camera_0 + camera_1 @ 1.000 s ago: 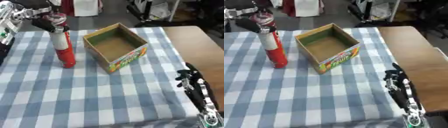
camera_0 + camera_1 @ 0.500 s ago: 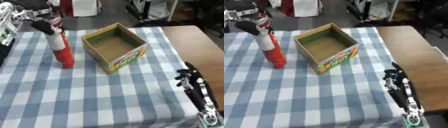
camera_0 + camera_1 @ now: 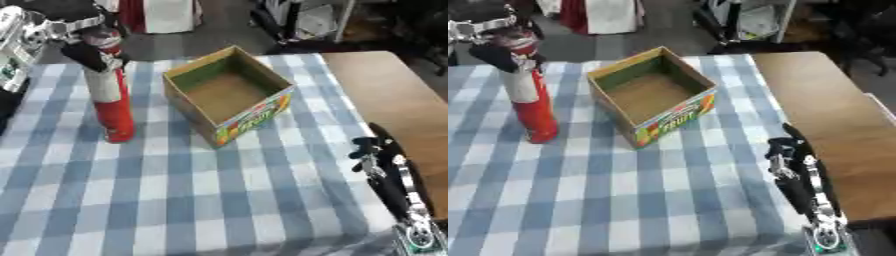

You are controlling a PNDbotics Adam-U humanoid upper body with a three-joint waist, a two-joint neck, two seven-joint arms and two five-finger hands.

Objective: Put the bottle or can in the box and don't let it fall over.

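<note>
Still upright, bottle stays clutched by left hand.

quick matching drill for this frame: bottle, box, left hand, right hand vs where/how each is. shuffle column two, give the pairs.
Things:
1. bottle
2. box
3. left hand
4. right hand

States:
A. idle near the lower right table edge
B. open-topped and empty, mid-table
C. upright on the checked cloth, left of the box
D. curled round the bottle's top

Pairs: 1-C, 2-B, 3-D, 4-A
</note>
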